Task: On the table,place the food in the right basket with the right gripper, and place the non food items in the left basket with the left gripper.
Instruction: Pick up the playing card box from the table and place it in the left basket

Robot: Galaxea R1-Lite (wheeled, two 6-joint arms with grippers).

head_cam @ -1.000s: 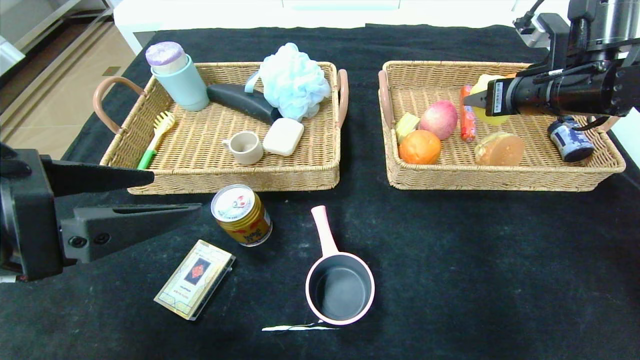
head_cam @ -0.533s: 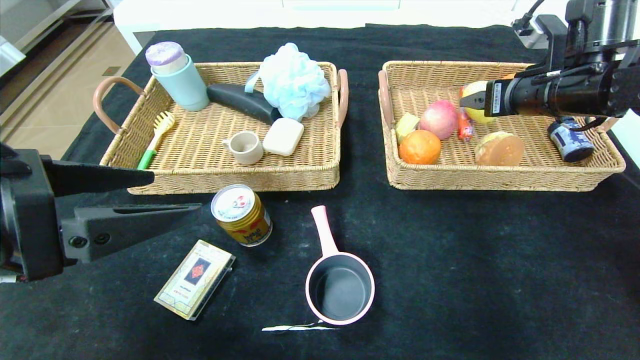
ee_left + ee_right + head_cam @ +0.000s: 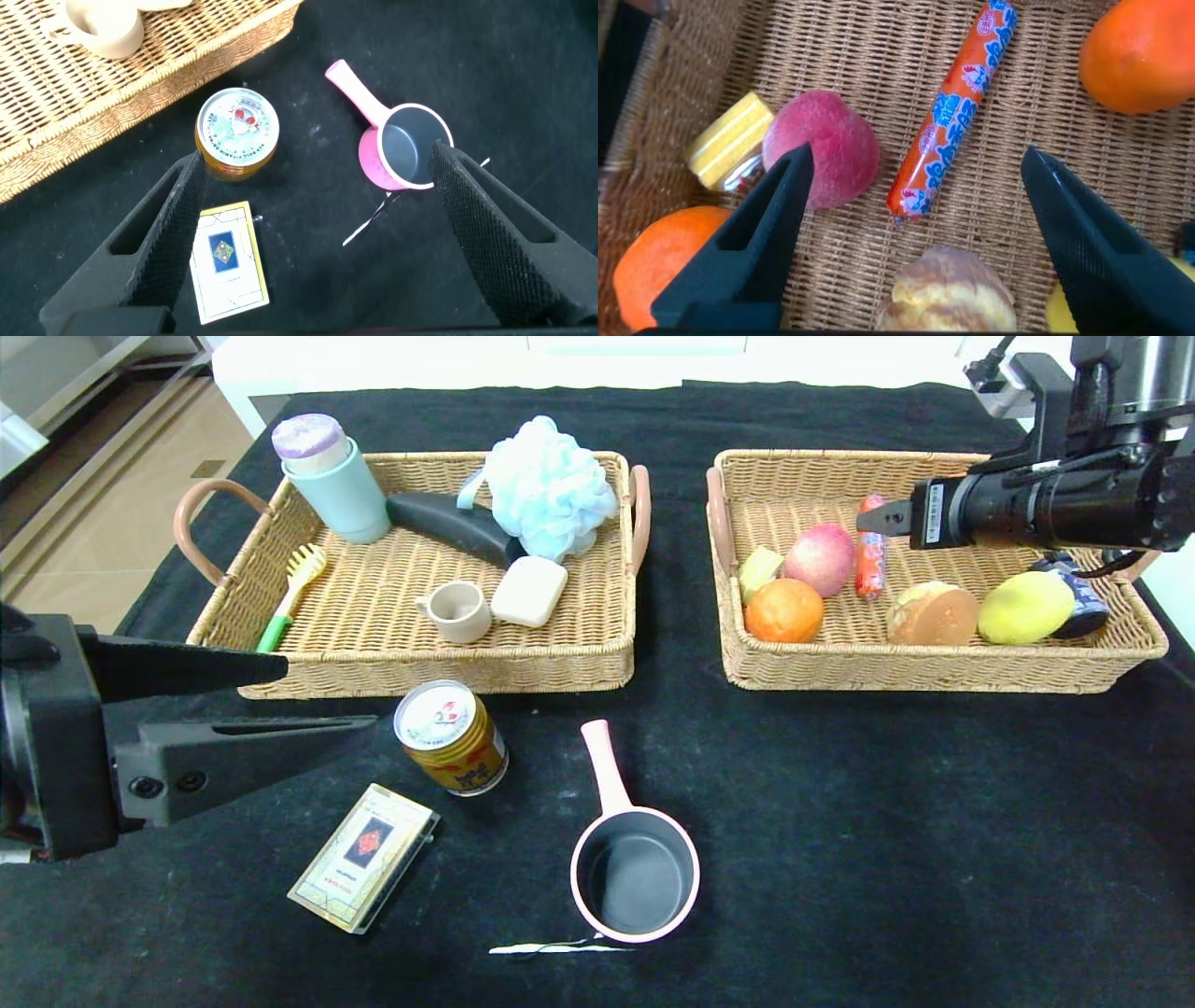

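My right gripper (image 3: 876, 518) hovers open over the right basket (image 3: 934, 678) and holds nothing (image 3: 915, 163). In that basket lie the yellow lemon (image 3: 1025, 607), the brown bread bun and the orange sausage stick (image 3: 870, 558), which also shows under the fingers (image 3: 948, 121). The gold can (image 3: 452, 737) stands on the black table (image 3: 887, 840), in front of the left basket (image 3: 420, 674). The cream card box (image 3: 364, 856) and the pink saucepan (image 3: 635, 868) lie nearby. My left gripper (image 3: 329, 692) hangs open above them (image 3: 316, 159).
The left basket holds a mint tumbler (image 3: 341, 485), a blue bath pouf (image 3: 549, 487), a soap bar (image 3: 528, 590), a small cup (image 3: 457, 610) and a brush (image 3: 291, 593). An orange (image 3: 784, 609), a peach (image 3: 820, 558) and a blue-white can (image 3: 1074, 593) crowd the right basket.
The right gripper opened and let go of the lemon, which dropped and rolled to the right side of the right basket. The left arm stayed still.
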